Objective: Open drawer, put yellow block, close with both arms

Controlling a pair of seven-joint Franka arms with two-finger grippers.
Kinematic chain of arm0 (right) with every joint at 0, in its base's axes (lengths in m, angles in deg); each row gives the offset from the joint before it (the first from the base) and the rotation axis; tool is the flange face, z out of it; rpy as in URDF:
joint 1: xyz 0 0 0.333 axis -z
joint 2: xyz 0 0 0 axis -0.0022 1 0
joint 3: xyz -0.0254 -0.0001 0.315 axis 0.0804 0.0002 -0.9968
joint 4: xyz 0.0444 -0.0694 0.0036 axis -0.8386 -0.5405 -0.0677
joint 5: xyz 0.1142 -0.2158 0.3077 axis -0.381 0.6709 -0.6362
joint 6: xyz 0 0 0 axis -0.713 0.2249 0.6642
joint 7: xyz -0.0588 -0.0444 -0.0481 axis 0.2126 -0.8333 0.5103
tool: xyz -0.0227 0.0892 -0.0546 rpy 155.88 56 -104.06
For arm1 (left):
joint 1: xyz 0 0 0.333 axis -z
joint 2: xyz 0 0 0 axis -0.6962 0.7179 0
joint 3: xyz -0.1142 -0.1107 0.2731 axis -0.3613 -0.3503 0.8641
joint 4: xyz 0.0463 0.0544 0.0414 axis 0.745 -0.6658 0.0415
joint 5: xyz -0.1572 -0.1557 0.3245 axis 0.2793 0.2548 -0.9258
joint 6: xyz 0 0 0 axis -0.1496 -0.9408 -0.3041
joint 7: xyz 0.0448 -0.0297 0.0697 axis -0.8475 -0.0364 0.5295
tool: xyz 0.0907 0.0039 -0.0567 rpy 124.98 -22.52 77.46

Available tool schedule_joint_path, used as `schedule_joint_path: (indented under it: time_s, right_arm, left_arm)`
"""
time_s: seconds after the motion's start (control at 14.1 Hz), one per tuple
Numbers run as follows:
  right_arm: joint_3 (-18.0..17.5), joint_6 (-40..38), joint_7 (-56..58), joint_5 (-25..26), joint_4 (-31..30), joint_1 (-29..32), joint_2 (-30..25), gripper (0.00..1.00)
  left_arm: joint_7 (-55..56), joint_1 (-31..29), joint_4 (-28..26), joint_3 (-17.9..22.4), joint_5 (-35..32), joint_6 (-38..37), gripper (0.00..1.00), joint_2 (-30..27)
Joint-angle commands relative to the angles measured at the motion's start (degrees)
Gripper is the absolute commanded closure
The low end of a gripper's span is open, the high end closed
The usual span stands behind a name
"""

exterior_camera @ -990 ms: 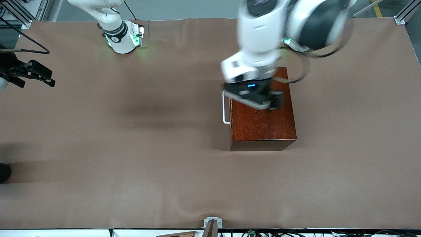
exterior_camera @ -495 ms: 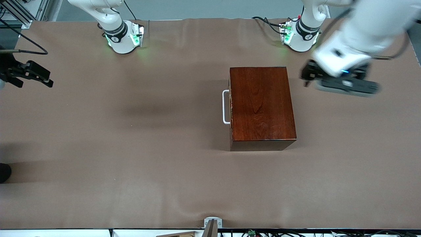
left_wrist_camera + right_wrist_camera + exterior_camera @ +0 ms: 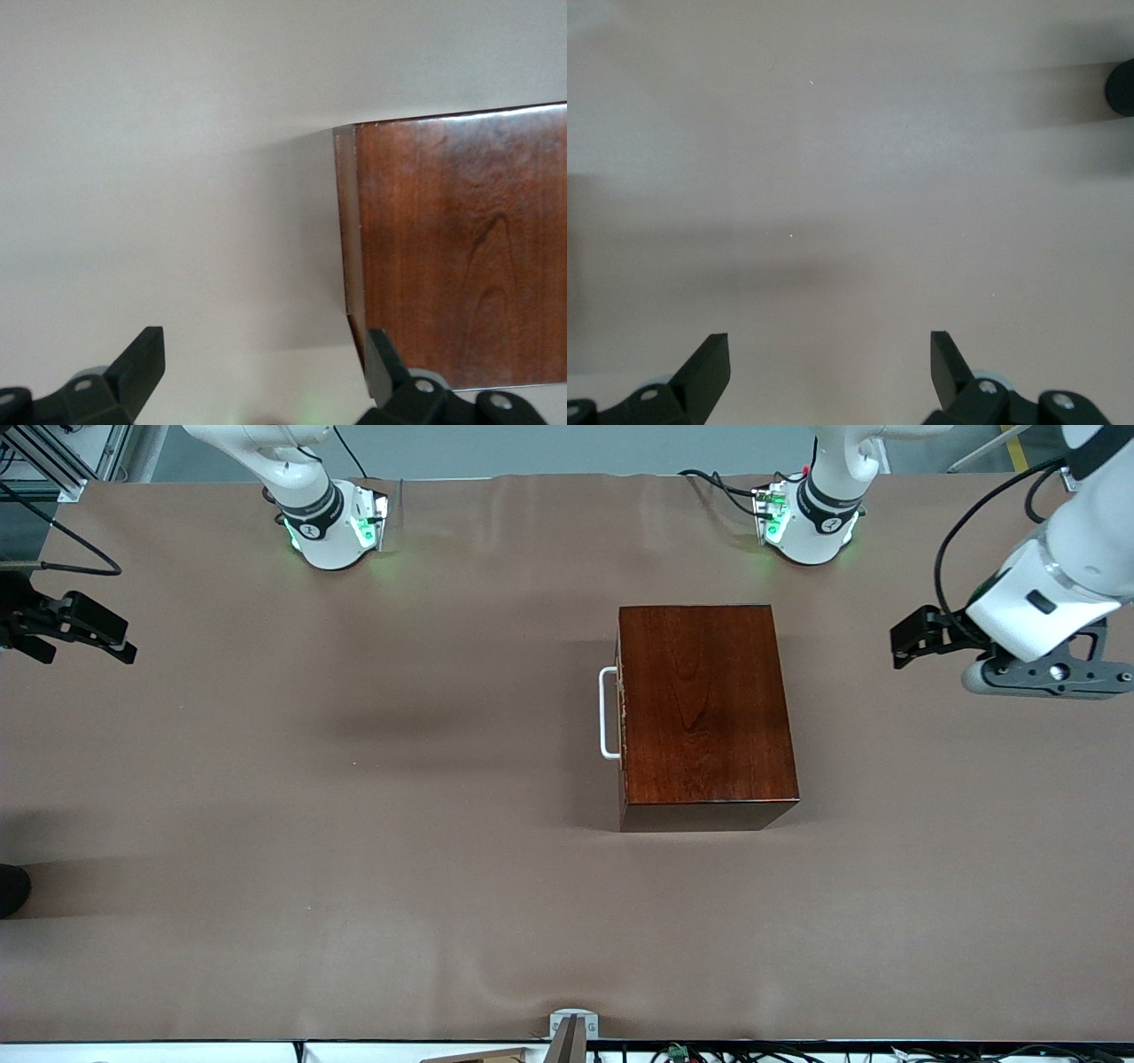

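So the mahogany box (image 3: 704, 713) sits mid-counter, a bit toward the left arm's end, drawer (image 3: 622, 713) fully shut with only its white U-shaped handle (image 3: 606, 713) sticking out toward the right arm's end. No yellow block visible anywhere in these views, so I can't say where it is.

Handling-wise, my guess: the box is rigid, glossy and probably heavy enough to stay put, but that slick finish means it could slide on the brown counter (image 3: 354, 824) when the drawer gets tugged. The handle is the only sensible place to grab — thin, stiff bar, pinch it mid-span and pull straight out. Bracing the box with the other arm would help.

Left gripper (image 3: 921, 638) hangs over bare counter at the left arm's end, beside the box, jaws spread with nothing in them. Right gripper (image 3: 75, 629) is over the counter's edge at the right arm's end — jaws also spread wide and empty.
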Motion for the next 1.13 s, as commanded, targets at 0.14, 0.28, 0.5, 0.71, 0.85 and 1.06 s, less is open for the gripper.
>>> schedule_joint_path:
  time_s: [0.14, 0.28, 0.5, 0.71, 0.85, 1.06]
  right_arm:
    - [-0.64, 0.51, -0.43, -0.46, -0.12, 0.19, -0.10, 0.00]
    - [-0.73, 0.50, -0.43, -0.46, -0.12, 0.19, -0.10, 0.00]
    - [-0.73, 0.42, -0.43, -0.46, -0.12, 0.28, -0.10, 0.00]
    - [-0.73, 0.42, -0.43, -0.46, -0.12, 0.19, -0.10, 0.00]
    - [-0.73, 0.24, -0.43, -0.46, -0.12, 0.19, -0.18, 0.00]
    - [-0.73, 0.24, -0.43, -0.46, -0.12, 0.19, -0.10, 0.00]
  left_arm:
    - [-3.01, 0.81, -5.02, 4.99, 3.85, 2.29, 0.00, -3.36]
    - [-3.01, 0.90, -6.07, 5.00, 3.41, 3.26, 0.00, -4.24]
    - [-3.01, 0.28, -6.43, 5.08, 3.24, 3.79, 0.00, -4.51]
    - [-2.57, 0.19, -6.43, 5.08, 3.32, 3.61, 0.00, -4.25]
    - [-2.30, 0.19, -6.34, 5.08, 3.32, 3.53, 0.00, -4.24]
    - [-2.39, 0.28, -5.73, 4.91, 3.06, 3.87, 0.00, -3.89]
